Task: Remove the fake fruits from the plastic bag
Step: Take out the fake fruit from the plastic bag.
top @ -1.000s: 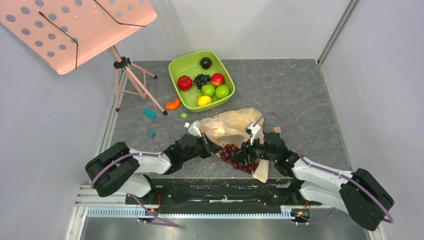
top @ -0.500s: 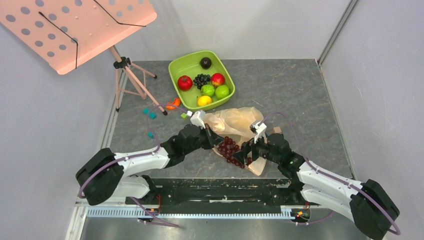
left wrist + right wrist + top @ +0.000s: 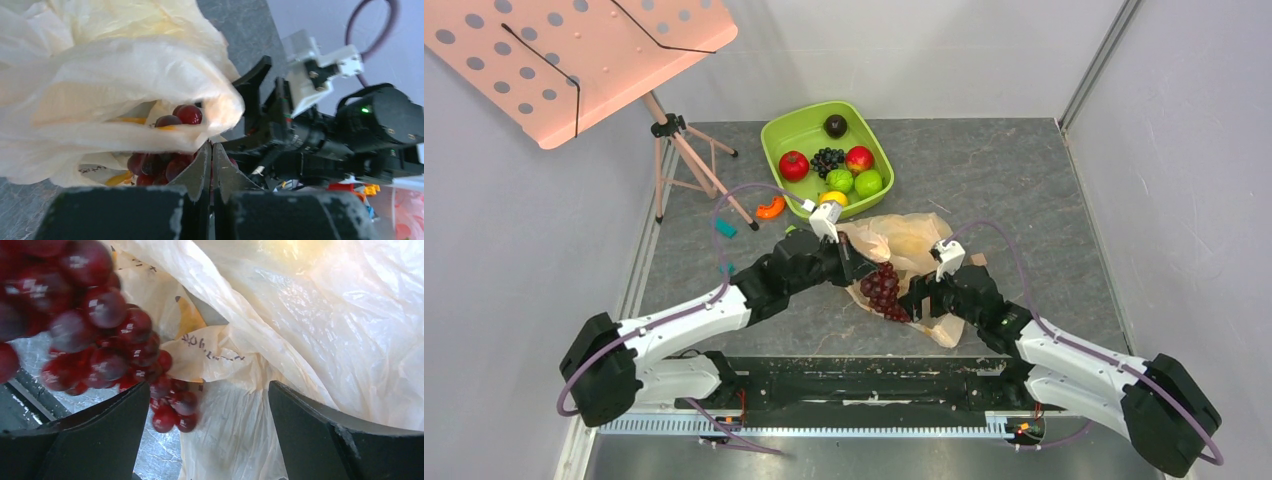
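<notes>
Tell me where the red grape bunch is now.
Top view: the red grape bunch is at the near-left edge of the plastic bag, between the left end effector and the right end effector.

The table (image 3: 1014, 185) bears plastic bag (image 3: 911, 240), green tub (image 3: 805, 128), toy blocks (image 3: 723, 228).

We find one piece of writing: a short dark handwritten scrawl (image 3: 207, 347) on the plastic bag (image 3: 350, 315), centre of the right wrist view. We cannot make it out.

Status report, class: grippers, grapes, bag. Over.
Left gripper shut at bag mouth. Right gripper open beside grapes. Grapes partly out, bag film draped over them.
</notes>
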You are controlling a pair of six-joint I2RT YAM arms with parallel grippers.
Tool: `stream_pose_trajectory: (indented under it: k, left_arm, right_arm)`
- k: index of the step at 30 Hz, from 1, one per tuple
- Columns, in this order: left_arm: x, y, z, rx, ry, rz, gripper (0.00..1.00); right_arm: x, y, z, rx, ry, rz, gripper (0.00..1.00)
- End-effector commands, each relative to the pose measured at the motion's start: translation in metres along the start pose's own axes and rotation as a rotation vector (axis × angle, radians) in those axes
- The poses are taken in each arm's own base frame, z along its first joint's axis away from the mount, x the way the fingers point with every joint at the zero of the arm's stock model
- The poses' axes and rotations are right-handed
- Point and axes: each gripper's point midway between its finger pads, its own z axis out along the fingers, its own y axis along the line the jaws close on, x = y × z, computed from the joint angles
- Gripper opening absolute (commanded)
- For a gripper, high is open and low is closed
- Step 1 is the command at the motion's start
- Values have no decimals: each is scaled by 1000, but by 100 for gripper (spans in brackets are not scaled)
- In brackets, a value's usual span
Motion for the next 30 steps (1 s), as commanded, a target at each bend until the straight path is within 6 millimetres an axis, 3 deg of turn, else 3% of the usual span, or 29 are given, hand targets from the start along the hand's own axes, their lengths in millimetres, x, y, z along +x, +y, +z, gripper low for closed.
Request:
stream_pose_trajectory:
  k: [1, 8, 13, 15, 23, 30]
  left_arm:
    - [-22, -48, -22, 134, 6, 93, 2]
    - [-41, -94, -47, 237, 40, 144, 2]
    - [-71, -127, -59, 286, 12, 201, 2]
    - [-88, -142, -62, 296, -16, 235, 2]
    - [-164, -164, -53, 233, -171, 334, 2]
    - [-241, -160, -39, 175, -293, 369, 2]
  right_arm:
    - [-24, -1, 2, 42, -50, 21, 91]
    - [-19, -5, 5, 67, -32, 26, 89]
    - [-15, -7, 7, 72, -18, 25, 89]
    - [-13, -8, 8, 75, -8, 24, 88]
    - [-3, -6, 9, 62, 23, 33, 86]
    - [1, -5, 8, 47, 24, 43, 86]
